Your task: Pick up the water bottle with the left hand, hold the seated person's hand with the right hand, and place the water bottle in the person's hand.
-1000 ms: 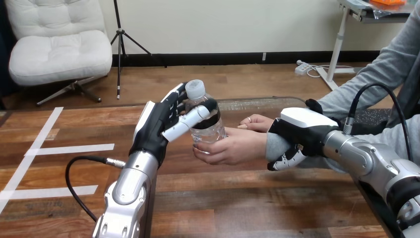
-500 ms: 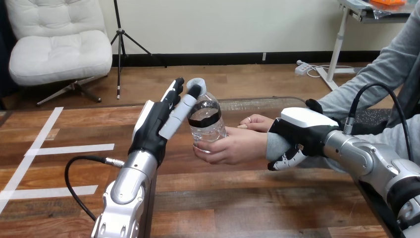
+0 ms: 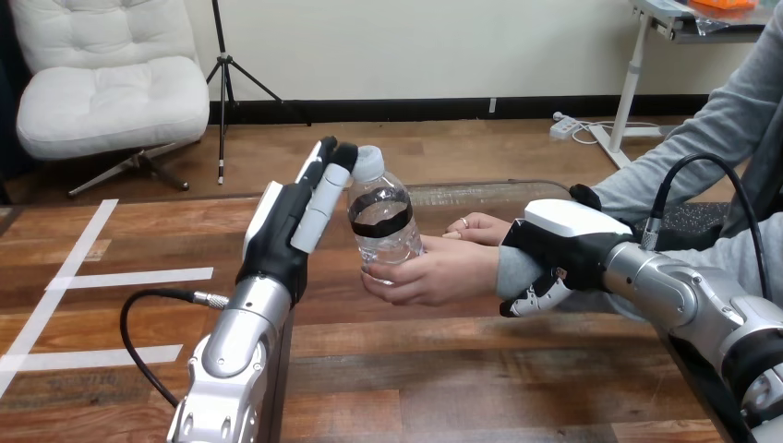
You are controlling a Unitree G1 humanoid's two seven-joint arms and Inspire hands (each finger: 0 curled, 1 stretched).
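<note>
A clear water bottle [image 3: 381,221] with a white cap and a black band stands upright in the person's hand [image 3: 434,274], whose fingers curl round its lower part. My left hand [image 3: 288,226] is just left of the bottle, fingers straight and pointing up beside the cap, no longer round it. My right hand [image 3: 559,249] is curled round the person's wrist at the grey sleeve. The person's other hand [image 3: 478,228] rests on the table behind.
White tape strips [image 3: 111,277] mark the wooden table at the left. A black cable [image 3: 138,318] loops beside my left forearm. The table's near middle is bare wood [image 3: 443,378].
My left hand has let go of the bottle: its thumb and fingers straightened and drew back to the left. The bottle stays in the person's hand. My right hand has not moved.
</note>
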